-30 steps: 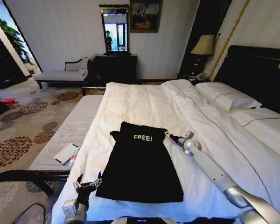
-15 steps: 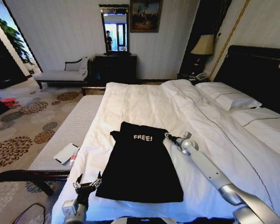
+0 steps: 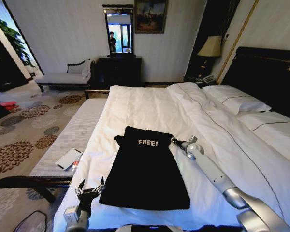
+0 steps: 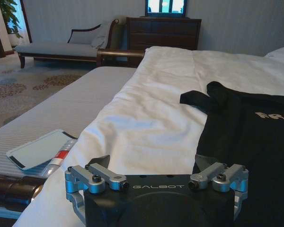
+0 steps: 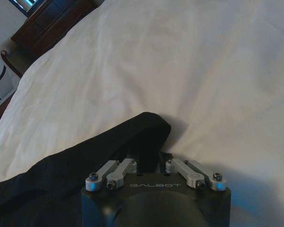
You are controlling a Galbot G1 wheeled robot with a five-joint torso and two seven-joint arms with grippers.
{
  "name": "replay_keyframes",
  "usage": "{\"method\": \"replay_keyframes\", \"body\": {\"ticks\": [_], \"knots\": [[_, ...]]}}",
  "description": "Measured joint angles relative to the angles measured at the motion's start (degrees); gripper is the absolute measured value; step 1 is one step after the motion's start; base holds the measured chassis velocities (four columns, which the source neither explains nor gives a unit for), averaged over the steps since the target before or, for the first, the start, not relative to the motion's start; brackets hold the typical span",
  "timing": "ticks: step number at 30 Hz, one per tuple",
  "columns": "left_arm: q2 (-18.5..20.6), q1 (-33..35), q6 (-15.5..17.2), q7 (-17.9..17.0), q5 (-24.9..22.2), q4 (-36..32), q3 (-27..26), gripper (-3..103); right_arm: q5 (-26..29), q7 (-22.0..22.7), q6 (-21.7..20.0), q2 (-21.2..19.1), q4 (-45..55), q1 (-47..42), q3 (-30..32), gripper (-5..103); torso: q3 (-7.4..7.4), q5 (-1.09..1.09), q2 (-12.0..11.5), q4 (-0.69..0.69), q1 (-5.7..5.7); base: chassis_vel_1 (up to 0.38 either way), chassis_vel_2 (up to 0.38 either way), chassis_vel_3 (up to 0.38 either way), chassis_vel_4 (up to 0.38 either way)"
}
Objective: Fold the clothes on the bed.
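The clothes are one black garment with white "FREE!" lettering, lying flat on the white duvet of the bed near its foot. My right gripper is at the garment's far right corner, closing on a black fold of it. By the near left corner of the clothes, my left gripper stands open just above the duvet. In the left wrist view the left gripper has its fingers spread wide, with nothing between them.
A grey bench runs along the bed's left side, with a flat white object lying on it. Pillows and a dark headboard are at the right. A chaise and a dresser stand by the far wall.
The right arm's elbow has dropped and shifted a little to the left while its gripper stays at the garment's corner. The left gripper has barely moved. The garment lies as before.
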Motion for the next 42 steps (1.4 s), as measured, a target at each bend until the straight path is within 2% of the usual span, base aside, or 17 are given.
{"method": "replay_keyframes", "body": {"ticks": [2,3,4,6,7,16,24,29,37,42], "knots": [[0.0,-0.1,0.0,-0.1,-0.3,0.1,-0.2,100,-0.1,0.0,0.1,0.0,-0.2,0.1,-0.1,15,0.00,0.00,0.0,-0.01,0.00,0.000,0.000,0.000,0.000],[0.0,-0.2,0.0,-0.1,-0.5,0.2,-0.3,100,-0.1,0.0,0.1,-0.1,-0.2,0.0,-0.1,15,0.00,0.00,0.0,-0.02,0.00,0.000,0.000,0.000,0.000],[0.0,-0.3,0.0,-0.2,-0.8,0.4,-0.4,100,-0.1,-0.1,0.2,-0.2,-0.2,0.0,-0.1,5,0.00,0.00,0.0,-0.02,0.00,0.000,0.000,0.000,0.000],[0.1,-0.4,0.0,-0.2,-0.9,0.5,-0.4,100,-0.1,-0.1,0.3,-0.3,-0.1,-0.1,-0.1,5,0.00,0.00,0.0,-0.02,0.00,0.000,0.000,0.000,0.000],[0.2,-0.9,0.1,-0.3,-1.0,0.6,-0.2,100,-0.1,-0.3,0.7,-0.8,0.3,-0.3,-0.1,1,0.00,0.00,0.0,-0.02,0.00,0.000,0.000,0.000,0.000],[-0.1,-1.0,-0.8,-0.4,0.0,1.1,-0.3,100,0.0,-0.5,1.6,-1.6,1.3,0.0,-0.4,0,0.00,0.01,0.0,-0.01,0.00,0.000,0.000,0.000,0.000],[-0.3,-1.2,-1.7,-0.2,0.4,1.4,0.0,100,-1.3,-1.8,2.2,-5.2,2.8,0.9,-1.8,0,0.00,0.00,0.0,-0.03,0.00,0.000,0.000,0.000,0.000],[-0.4,-1.3,-1.7,-0.2,0.3,1.4,0.2,100,-5.2,-4.6,3.3,-7.9,2.2,2.8,-5.5,0,0.00,0.00,0.0,-0.03,0.00,0.000,0.000,0.000,0.000],[-0.4,-0.7,-1.6,-0.2,0.2,0.5,-0.2,100,-12.8,-9.4,7.3,-8.6,-3.2,7.9,-13.0,0,0.00,0.02,0.0,-0.03,0.00,0.000,0.000,0.000,0.000],[-0.1,-0.6,-1.6,-0.2,0.0,0.0,-0.3,100,-14.4,-10.7,8.9,-9.0,-6.8,12.8,-17.0,0,0.00,0.01,0.0,0.00,0.00,0.000,0.000,0.000,0.000]]}}
